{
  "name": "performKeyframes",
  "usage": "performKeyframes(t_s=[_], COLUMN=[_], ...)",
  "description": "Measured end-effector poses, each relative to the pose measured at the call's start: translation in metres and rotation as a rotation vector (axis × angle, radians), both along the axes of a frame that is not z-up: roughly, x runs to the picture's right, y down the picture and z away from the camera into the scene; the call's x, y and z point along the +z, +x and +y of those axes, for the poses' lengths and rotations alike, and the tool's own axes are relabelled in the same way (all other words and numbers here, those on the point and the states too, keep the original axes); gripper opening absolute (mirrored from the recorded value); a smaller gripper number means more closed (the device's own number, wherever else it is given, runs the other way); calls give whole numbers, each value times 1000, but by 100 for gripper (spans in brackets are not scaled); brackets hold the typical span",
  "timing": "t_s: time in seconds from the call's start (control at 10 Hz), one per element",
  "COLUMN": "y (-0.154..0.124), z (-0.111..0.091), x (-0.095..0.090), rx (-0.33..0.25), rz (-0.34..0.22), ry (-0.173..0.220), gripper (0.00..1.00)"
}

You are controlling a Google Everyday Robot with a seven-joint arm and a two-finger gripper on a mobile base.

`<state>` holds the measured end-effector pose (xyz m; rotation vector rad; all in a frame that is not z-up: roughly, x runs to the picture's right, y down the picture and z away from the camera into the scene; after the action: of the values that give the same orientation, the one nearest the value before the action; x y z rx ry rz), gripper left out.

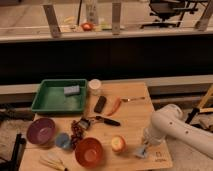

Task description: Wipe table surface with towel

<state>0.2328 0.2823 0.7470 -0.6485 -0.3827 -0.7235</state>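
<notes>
I see no clear towel on the wooden table. My gripper hangs from the white arm that reaches in from the right. It sits low over the table's front right part, just right of an apple. A small grey-blue patch shows at its tip; I cannot tell what it is. A grey-blue pad lies in the green tray at the back left.
The table's left and middle hold a white cup, a black block, an orange carrot-like piece, a black-handled tool, dark grapes, a purple bowl, a blue cup and a red bowl.
</notes>
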Motion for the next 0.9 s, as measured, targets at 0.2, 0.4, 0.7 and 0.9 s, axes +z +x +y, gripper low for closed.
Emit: performKeyframes(t_s=[0.2,0.4,0.7,0.9], y=[34,50,39,22], z=[-8,-29,-66,-76], x=[7,27,50,48], rx=[19,33,25,20], rz=[87,149,146,114], ry=[15,40,92,119], gripper=[0,0,0,0])
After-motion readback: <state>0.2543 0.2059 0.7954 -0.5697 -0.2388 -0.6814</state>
